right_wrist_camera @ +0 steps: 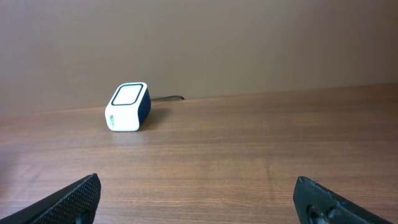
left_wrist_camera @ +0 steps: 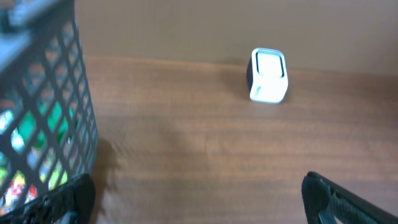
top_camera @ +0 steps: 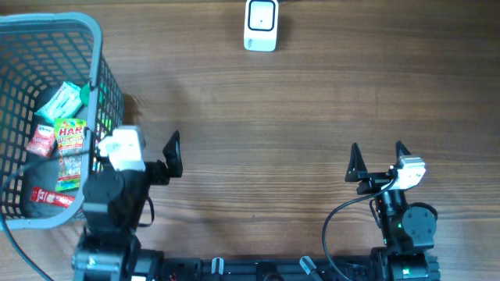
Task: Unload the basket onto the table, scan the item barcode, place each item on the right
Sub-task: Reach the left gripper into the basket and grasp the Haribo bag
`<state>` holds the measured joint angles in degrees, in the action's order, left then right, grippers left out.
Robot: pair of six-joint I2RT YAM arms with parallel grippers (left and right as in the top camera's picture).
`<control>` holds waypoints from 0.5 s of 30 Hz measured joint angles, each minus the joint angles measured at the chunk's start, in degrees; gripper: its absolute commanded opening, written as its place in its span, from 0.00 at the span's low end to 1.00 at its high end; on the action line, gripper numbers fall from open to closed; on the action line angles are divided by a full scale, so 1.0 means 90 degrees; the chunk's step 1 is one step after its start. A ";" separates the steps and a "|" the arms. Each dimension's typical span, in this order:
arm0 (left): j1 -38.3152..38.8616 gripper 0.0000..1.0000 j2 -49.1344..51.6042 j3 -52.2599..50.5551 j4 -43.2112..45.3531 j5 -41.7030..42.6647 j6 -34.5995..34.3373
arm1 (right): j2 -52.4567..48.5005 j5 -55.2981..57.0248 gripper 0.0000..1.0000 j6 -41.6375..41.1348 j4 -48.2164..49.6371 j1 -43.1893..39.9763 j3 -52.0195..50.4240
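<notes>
Left claw (top_camera: 134, 150): jaws fully spread, nothing held; sat at the right wall of the grey plastic mesh basket (top_camera: 47, 28).
Right claw (top_camera: 377, 156): equally wide, empty; over bare brown wooden table (top_camera: 273, 117), well apart from the basket.
Item: green-and-red sweets packet (top_camera: 70, 152) lay on the basket floor among other small packets.
Bearing: packet lay left of the left claw, just across the mesh; its long axis ran toward and away from the robot.
Nearer arm: left, by judgement.
Scanner: white box-shaped barcode scanner (top_camera: 261, 25) stood at the far table edge, well apart from both claws.
</notes>
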<state>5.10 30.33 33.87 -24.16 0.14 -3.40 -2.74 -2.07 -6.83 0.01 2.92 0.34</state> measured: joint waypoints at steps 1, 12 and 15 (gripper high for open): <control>0.0000 1.00 0.0262 0.0367 -0.0284 0.0007 0.0002 | 0.0000 0.0000 1.00 0.0000 -0.0005 0.0000 0.0000; 0.0000 1.00 0.0818 0.1766 -0.1112 0.0884 -0.0017 | 0.0000 0.0000 1.00 0.0000 -0.0005 0.0000 0.0000; -0.0005 1.00 0.1224 0.2555 -0.1600 0.0823 -0.0053 | 0.0000 0.0000 1.00 0.0000 -0.0005 0.0000 0.0000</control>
<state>5.06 41.34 56.86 -38.57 7.55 -3.88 -2.74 -2.07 -6.83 -0.03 2.92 0.34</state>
